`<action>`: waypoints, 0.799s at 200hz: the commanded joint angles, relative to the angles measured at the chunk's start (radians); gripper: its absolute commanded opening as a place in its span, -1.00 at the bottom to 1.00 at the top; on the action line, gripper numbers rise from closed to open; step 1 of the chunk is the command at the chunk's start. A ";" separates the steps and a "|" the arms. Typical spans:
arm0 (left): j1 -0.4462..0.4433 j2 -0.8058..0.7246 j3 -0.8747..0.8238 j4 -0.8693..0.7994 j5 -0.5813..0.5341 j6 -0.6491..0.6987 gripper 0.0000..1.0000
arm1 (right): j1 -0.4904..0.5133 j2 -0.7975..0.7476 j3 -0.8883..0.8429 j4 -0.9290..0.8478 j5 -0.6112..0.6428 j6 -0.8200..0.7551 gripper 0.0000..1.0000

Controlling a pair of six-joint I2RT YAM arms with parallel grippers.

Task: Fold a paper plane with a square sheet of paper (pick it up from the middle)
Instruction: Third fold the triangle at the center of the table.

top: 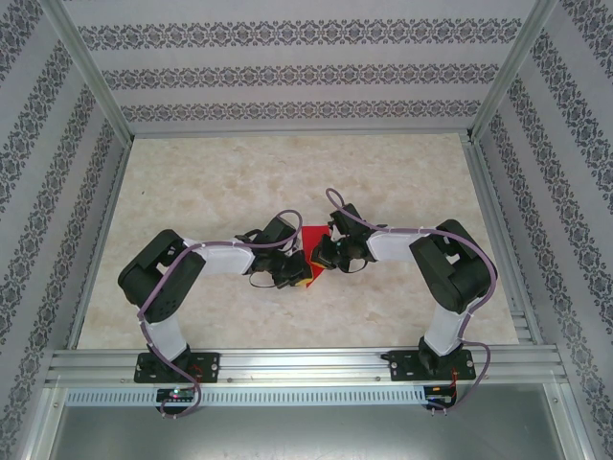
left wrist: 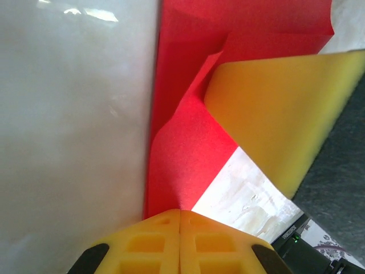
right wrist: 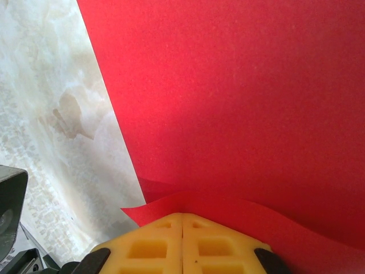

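Observation:
The square sheet of paper (top: pixel 311 236) is bright red and lying between the two arms at the table's middle. In the left wrist view the red paper (left wrist: pixel 182 154) runs out from my left gripper (left wrist: pixel 180 211), whose yellow jaws are pressed together on it. The yellow finger of my right gripper shows to the right. My right gripper (right wrist: pixel 182 214) is shut too, with a curled red edge of the sheet (right wrist: pixel 239 103) pinched at its tips. From above, the left gripper (top: pixel 292 273) and the right gripper (top: pixel 321 254) nearly touch.
The marbled beige table (top: pixel 211 182) is boxed in by patterned walls (top: pixel 287 67) at the back and both sides. A metal rail (top: pixel 306 369) with both arm bases runs along the near edge. Both forearms crowd the centre.

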 commanded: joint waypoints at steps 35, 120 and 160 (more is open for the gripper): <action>-0.014 0.021 0.039 -0.045 -0.005 0.001 -0.82 | -0.006 0.004 -0.024 -0.007 0.007 0.008 -0.86; -0.013 0.031 0.064 -0.124 -0.055 0.030 -0.83 | -0.012 -0.006 -0.034 -0.020 0.029 0.011 -0.87; -0.013 0.045 0.068 -0.136 -0.061 0.036 -0.84 | -0.015 -0.023 -0.033 -0.010 0.022 0.015 -0.86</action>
